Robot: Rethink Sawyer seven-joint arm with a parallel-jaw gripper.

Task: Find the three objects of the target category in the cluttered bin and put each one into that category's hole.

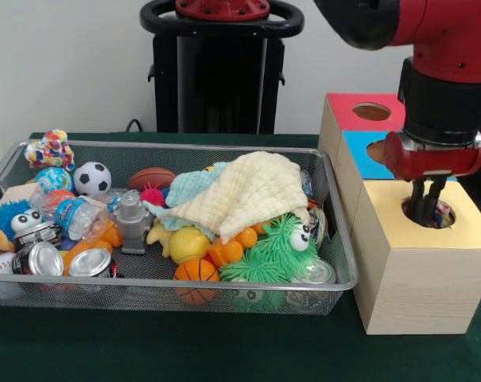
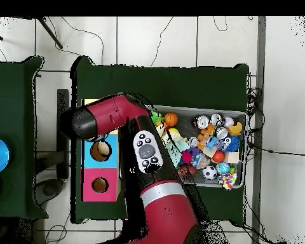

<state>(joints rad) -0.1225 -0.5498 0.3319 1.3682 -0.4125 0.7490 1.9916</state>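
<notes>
The wire mesh bin [image 1: 176, 146] is full of toys; it also shows in the overhead view [image 2: 199, 109]. One spotted cloth piece [image 1: 49, 149] lies in its back left corner, seen from above at the bin's lower right [image 2: 227, 182]. My gripper [image 1: 427, 215] reaches down into the round hole [image 1: 409, 208] of the yellow-topped box [image 1: 463, 231]. It is shut on a spotted cloth piece [image 1: 444, 212] that shows at the hole's right rim. In the overhead view my arm [image 2: 117, 117] hides the gripper and the hole.
The blue-topped box [image 1: 359, 155] and the red-topped box [image 1: 343, 107] stand behind the yellow one; their holes show from above [image 2: 101, 150], [image 2: 100, 185]. A pale-yellow waffle cloth [image 1: 248, 191], a mint cloth [image 1: 188, 187], balls, cans and a green fuzzy toy [image 1: 276, 251] fill the bin.
</notes>
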